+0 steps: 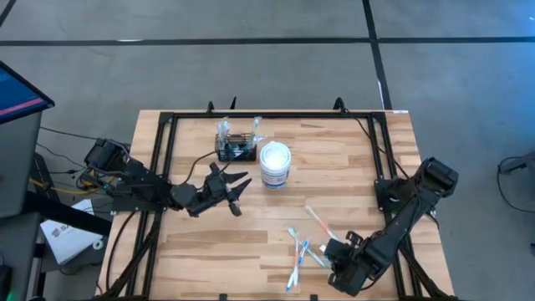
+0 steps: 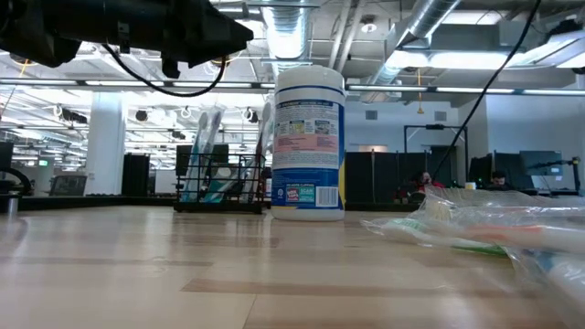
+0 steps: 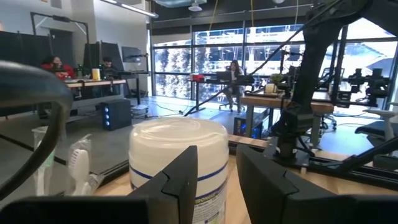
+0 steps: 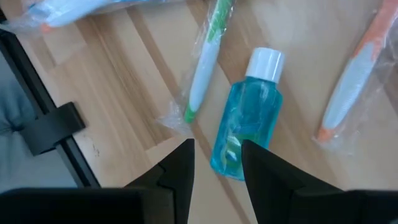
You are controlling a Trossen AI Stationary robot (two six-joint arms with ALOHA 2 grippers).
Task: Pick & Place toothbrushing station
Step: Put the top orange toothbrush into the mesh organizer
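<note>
From the low view the toothbrushing station is partly hidden by the white tub just beside it, and its contents are hard to make out, probably wrapped toothbrushes standing upright. It is a low black wire rack near the bench's far edge, left of the tub. The left claw hovers near both, fingers spread moderately, holding nothing. The right claw sits above a small blue bottle among wrapped toothbrushes at the near edge, its fingers narrowly apart and empty.
</note>
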